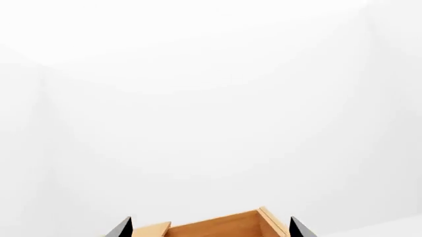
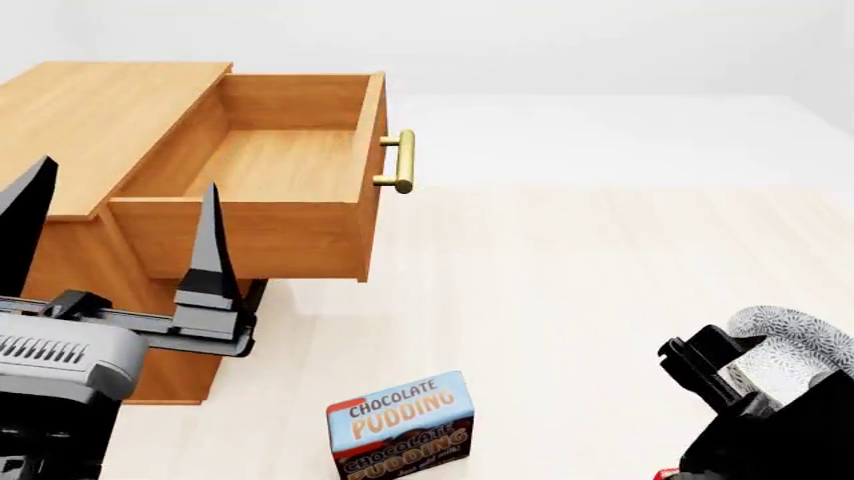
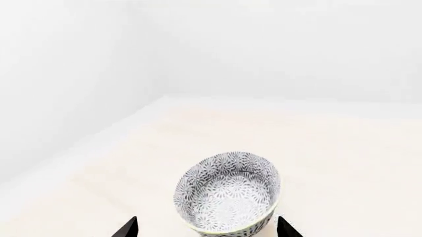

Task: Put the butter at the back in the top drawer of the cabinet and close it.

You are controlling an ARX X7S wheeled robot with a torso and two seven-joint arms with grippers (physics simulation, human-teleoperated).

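Note:
The light-brown cabinet [image 2: 94,120] stands at the left. Its top drawer [image 2: 254,235] is pulled out, empty inside, with a brass bar handle [image 2: 400,160]. My left gripper [image 2: 118,235] is open and empty, its fingers standing up in front of the drawer's near side. In the left wrist view the left gripper [image 1: 211,231] frames the drawer [image 1: 224,224]. My right gripper [image 3: 207,229] is open and empty, just short of a patterned bowl [image 3: 228,192]. The butter is hidden, apart from a possible red sliver [image 2: 663,475] beside the right arm [image 2: 754,425].
A brown-and-blue Chocolate Pudding box [image 2: 400,425] stands on the pale floor at the front centre. The grey patterned bowl [image 2: 794,345] sits at the right behind my right arm. White walls close off the far side.

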